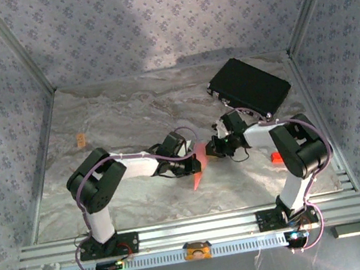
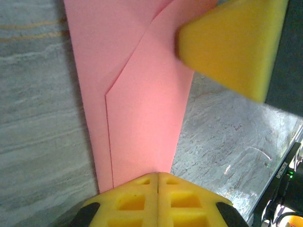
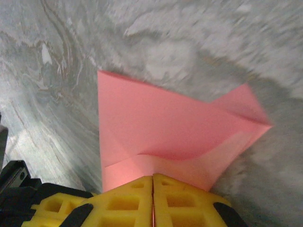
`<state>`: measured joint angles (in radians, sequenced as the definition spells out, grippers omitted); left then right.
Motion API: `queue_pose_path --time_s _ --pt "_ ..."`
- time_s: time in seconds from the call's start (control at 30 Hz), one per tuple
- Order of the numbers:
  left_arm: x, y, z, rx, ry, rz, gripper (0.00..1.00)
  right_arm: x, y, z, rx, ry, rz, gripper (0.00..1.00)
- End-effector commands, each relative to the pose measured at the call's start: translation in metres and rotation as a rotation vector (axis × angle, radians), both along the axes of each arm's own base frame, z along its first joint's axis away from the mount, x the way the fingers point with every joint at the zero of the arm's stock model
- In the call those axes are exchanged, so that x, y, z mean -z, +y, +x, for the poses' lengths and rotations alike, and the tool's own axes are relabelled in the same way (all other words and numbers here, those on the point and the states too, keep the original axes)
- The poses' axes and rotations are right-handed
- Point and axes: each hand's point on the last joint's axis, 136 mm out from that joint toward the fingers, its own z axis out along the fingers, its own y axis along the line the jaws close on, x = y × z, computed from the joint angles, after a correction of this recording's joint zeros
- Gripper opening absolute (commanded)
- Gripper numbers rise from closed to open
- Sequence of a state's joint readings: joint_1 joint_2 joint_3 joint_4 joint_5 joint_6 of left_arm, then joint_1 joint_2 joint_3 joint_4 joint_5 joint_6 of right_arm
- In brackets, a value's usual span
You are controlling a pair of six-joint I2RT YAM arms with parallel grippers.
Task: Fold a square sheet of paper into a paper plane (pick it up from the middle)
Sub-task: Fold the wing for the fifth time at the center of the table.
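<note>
In the top view the pink paper [image 1: 197, 168] is seen on the near side of the black case [image 1: 249, 86], a little to its left. It is held by the left hand [image 1: 190, 163], with the right hand [image 1: 212, 148] beside it. It has been folded into a narrow pointed shape, with its tip turned away from the case toward the arm bases [image 1: 108, 245]. Whether it touches the surface [image 1: 116, 118] cannot be told from here.

In the left wrist view the left hand's fingers [image 2: 132, 201] are pressed together, and one end of the paper is pinched between them. A long strip runs away from them, marked by a slanted flap edge and a straight crease. A yellow finger [image 2: 232, 42] of the right hand is seen at the strip's far end.

In the right wrist view the right hand's fingers [image 3: 184, 198] are slightly apart near an edge of the paper. Loose layers flare open beyond them and a sharp corner juts out to one side. A shadow on the surface suggests the paper is lifted clear.

The task is judged well advanced. The sheet is no longer square, and the nose folds and a lengthwise fold appear done. The wings seem left to be folded down and flattened.
</note>
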<state>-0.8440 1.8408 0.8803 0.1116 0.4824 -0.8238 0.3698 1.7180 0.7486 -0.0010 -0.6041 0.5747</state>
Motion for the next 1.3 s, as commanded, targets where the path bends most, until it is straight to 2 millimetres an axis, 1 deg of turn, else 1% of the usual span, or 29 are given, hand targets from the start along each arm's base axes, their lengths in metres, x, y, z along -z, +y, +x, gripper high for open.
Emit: queue_pose_path --time_s 0.0,0.23,0.47,0.6,0.67,0.8,0.9,0.97,1.0,1.07,1.13,1.2,1.27 --pt "0.037 0.029 -0.022 -0.006 0.105 0.141 0.0 0.007 -0.021 0.024 0.07 -0.045 -0.07 0.1" --pt "0.038 0.028 -0.023 -0.003 0.111 0.14 0.0 0.009 -0.037 0.038 0.131 -0.049 -0.068 0.1" --pt "0.04 0.029 -0.025 -0.002 0.113 0.138 0.0 -0.006 -0.049 0.044 0.162 -0.078 -0.094 0.11" --pt "0.039 0.029 -0.025 -0.001 0.112 0.136 0.0 -0.024 -0.045 0.039 0.147 -0.113 -0.077 0.12" --pt "0.04 0.029 -0.025 -0.002 0.114 0.137 0.0 -0.033 -0.038 0.036 0.121 -0.135 -0.06 0.12" --pt "0.04 0.029 -0.024 -0.006 0.114 0.137 0.0 -0.037 -0.017 0.024 0.043 -0.117 0.001 0.12" --pt "0.04 0.029 -0.024 -0.004 0.112 0.138 0.0 -0.03 0.0 0.012 -0.02 -0.089 0.01 0.12" --pt "0.04 0.03 -0.024 -0.008 0.111 0.139 0.0 -0.019 0.003 0.007 -0.047 -0.065 -0.018 0.12" --pt "0.04 0.03 -0.025 -0.008 0.111 0.14 0.0 -0.012 0.001 0.006 -0.049 -0.051 -0.04 0.12" --pt "0.04 0.03 -0.024 -0.008 0.11 0.139 0.0 0.004 -0.008 0.008 -0.036 -0.012 -0.089 0.11" --pt "0.04 0.03 -0.025 -0.006 0.111 0.138 0.0 0.012 -0.016 0.013 -0.011 -0.004 -0.104 0.11" --pt "0.039 0.03 -0.024 -0.007 0.11 0.137 0.0 0.012 -0.021 0.022 0.015 -0.009 -0.091 0.11" --pt "0.04 0.03 -0.024 -0.008 0.108 0.139 0.0 0.007 -0.025 0.032 0.029 -0.033 -0.101 0.11"
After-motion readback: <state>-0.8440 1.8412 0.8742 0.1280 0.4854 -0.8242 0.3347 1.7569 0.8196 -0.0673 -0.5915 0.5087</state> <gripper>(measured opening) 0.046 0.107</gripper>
